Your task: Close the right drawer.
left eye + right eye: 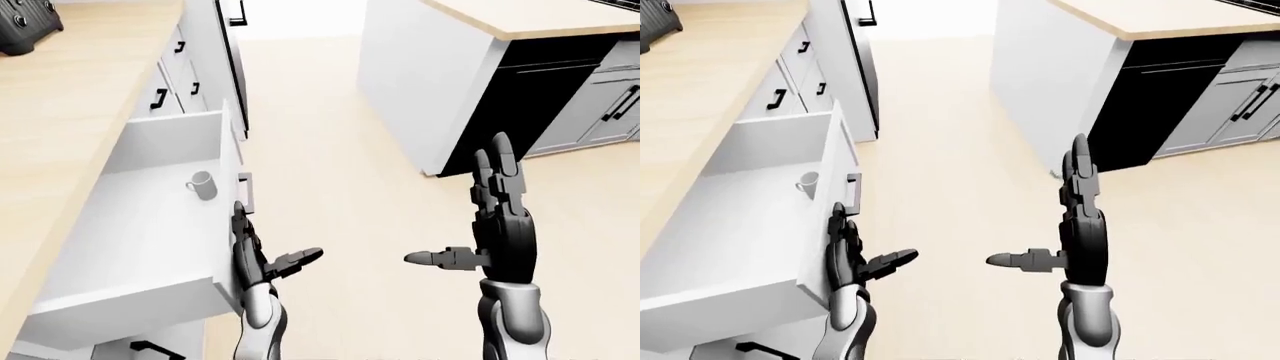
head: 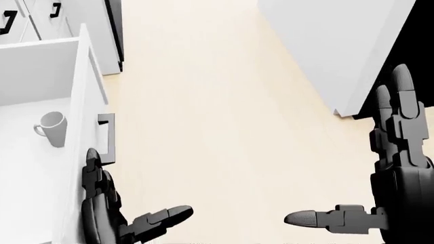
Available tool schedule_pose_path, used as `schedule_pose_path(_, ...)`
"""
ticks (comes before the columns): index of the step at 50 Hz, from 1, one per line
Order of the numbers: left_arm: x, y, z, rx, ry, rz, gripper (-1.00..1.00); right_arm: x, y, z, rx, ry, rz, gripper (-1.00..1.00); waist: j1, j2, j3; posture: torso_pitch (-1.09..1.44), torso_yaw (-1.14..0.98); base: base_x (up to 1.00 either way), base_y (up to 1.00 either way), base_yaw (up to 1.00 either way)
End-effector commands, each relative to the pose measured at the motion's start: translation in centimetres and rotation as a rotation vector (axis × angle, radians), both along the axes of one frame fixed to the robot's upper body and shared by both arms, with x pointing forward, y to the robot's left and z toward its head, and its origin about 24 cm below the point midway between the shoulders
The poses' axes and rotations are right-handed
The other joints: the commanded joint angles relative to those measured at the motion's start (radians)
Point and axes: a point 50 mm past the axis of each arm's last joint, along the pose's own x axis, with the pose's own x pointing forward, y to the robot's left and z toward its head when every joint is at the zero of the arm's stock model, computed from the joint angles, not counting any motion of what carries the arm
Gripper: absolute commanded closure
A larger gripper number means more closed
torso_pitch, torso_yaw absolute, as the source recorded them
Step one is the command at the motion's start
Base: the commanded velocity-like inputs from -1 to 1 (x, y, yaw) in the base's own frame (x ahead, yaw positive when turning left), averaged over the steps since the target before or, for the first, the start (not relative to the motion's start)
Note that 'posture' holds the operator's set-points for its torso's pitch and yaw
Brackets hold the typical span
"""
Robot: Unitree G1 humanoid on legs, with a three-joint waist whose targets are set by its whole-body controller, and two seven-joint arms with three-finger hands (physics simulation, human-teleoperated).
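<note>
The white right drawer [image 1: 150, 232] stands pulled out from under the wooden counter at the left of the left-eye view. Its front panel [image 2: 81, 96] carries a black handle [image 2: 108, 137], and a grey mug [image 1: 200, 182] lies inside. My left hand [image 1: 272, 241] is open, its fingers [image 2: 95, 178] flat against the outer face of the panel just below the handle, thumb spread to the right. My right hand [image 1: 465, 214] is open and upright over the floor at the right, holding nothing.
A white island [image 1: 420, 82] with a wooden top stands at the upper right, with a black unit [image 1: 540, 97] beside it. Closed drawers with black handles [image 1: 160, 97] continue along the counter [image 1: 70, 90]. A dark appliance [image 1: 25, 26] sits on it. Pale wood floor lies between.
</note>
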Motion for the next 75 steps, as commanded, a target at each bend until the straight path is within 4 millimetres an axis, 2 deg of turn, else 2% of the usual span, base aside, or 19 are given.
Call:
schedule_pose_path(1, 0.3, 1.3, 1.8, -0.008, -0.103, 0.086, -1.0, -0.3, 0.1, 1.5, -0.012, -0.084, 0.005, -1.0, 0.008, -0.003, -0.018, 0.0, 0.0, 0.0, 0.0, 0.0)
schedule_pose_path(23, 0.7, 3.0, 2.4, -0.016, -0.121, 0.171, -1.0, -0.2, 0.1, 1.4, -0.013, -0.081, 0.007, -1.0, 0.004, -0.001, -0.016, 0.0, 0.0, 0.0, 0.0, 0.0)
schedule_pose_path(47, 1.2, 4.8, 2.0, -0.004, -0.102, 0.249, -1.0, -0.2, 0.1, 1.3, -0.016, -0.08, 0.007, -1.0, 0.006, 0.003, -0.018, 0.0, 0.0, 0.0, 0.0, 0.0)
schedule_pose_path(75, 1.7, 8.5, 2.6, -0.05, -0.125, 0.375, -1.0, -0.2, 0.0, 1.2, -0.015, -0.081, 0.003, -1.0, 0.002, 0.009, -0.017, 0.0, 0.0, 0.0, 0.0, 0.0)
